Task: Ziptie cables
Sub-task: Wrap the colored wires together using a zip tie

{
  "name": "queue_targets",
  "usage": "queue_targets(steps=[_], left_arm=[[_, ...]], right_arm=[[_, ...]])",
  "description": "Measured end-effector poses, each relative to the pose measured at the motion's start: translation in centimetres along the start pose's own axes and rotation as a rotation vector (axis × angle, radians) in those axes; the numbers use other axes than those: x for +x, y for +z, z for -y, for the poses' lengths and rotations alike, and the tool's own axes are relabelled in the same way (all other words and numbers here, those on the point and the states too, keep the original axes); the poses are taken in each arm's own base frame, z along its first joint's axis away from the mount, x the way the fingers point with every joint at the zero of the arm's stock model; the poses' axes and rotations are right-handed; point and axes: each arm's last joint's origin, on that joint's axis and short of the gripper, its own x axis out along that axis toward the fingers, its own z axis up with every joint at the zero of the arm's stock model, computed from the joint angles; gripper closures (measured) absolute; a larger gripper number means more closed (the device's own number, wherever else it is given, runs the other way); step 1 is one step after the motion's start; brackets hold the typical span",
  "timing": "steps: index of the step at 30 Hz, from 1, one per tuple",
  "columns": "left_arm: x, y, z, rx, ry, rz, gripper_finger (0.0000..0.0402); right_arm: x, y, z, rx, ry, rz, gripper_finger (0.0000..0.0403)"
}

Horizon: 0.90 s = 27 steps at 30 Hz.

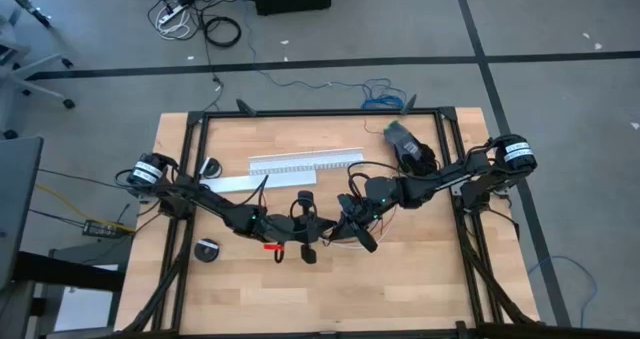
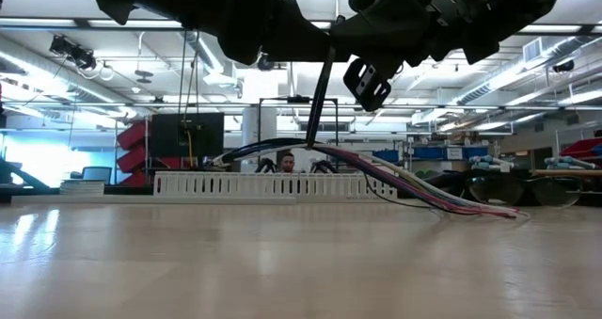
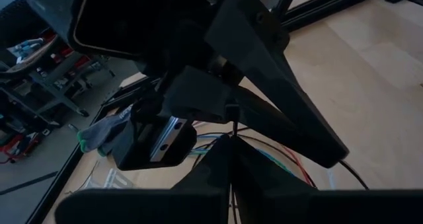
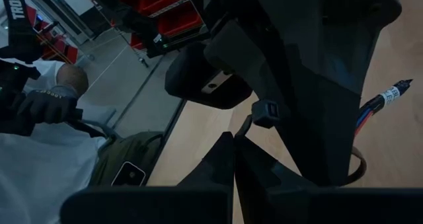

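Centrally, both arms meet over the table (image 1: pixel 400 289), whose near half lies bare. Left gripper (image 1: pixel 305 241) and right gripper (image 1: pixel 352 229) are clenched, fingers together, above the cables (image 2: pixel 414 189); the ziptie (image 2: pixel 320 98) rises upright from the bunch.

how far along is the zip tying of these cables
Looks mid-job. Done, seemingly: the cables are gathered into one bunch and lifted off the table where the ziptie rises from them. In hand: the left gripper and right gripper, both shut, meet over the bunch. Left: whether the loop is cinched can't be told; then release.
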Motion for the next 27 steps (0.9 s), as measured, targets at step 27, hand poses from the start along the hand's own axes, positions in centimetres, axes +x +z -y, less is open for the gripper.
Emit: queue_targets(steps=[27], left_arm=[[0.02, 0.36, -0.16, 0.139, 0.019, 0.033, 0.0401]], right_arm=[[0.13, -0.15, -0.35, -0.002, 0.011, -0.006, 0.0403]])
